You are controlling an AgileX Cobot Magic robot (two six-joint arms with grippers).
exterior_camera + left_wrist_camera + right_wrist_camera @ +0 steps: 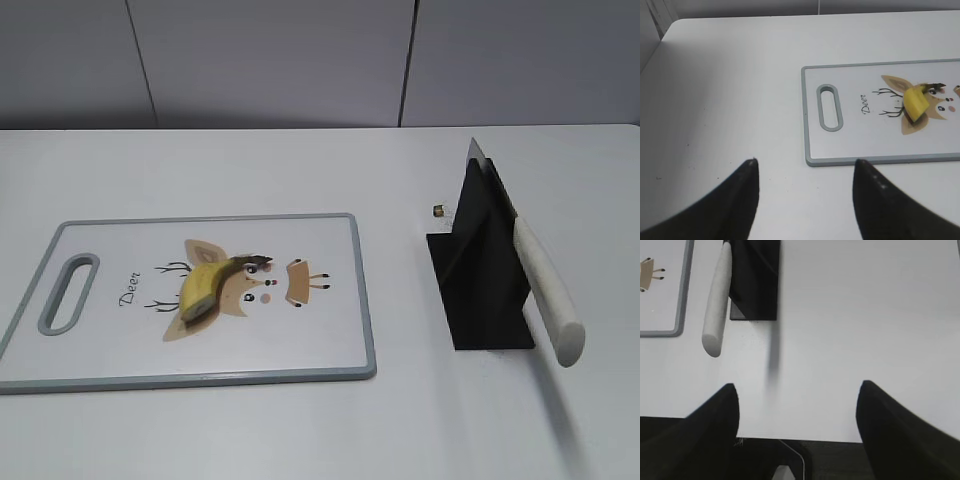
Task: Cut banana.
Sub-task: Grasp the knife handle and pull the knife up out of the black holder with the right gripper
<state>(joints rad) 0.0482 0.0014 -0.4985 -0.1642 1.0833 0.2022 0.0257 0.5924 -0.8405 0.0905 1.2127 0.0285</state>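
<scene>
A short yellow banana (212, 284) with a dark stem tip lies on the deer print of a white cutting board (120, 345). It also shows in the left wrist view (916, 102) on the board (850, 145). A knife with a white handle (546, 292) rests in a black stand (480, 290), handle pointing to the table's front; it shows in the right wrist view (717, 310) too. My left gripper (805, 167) is open and empty over bare table left of the board. My right gripper (797, 395) is open and empty over the table's front edge, right of the knife. Neither gripper shows in the exterior view.
A small brown bit (438, 210) lies on the white table behind the stand. The board has a grey rim and a handle slot (68, 292) at its left end. A grey wall runs behind the table.
</scene>
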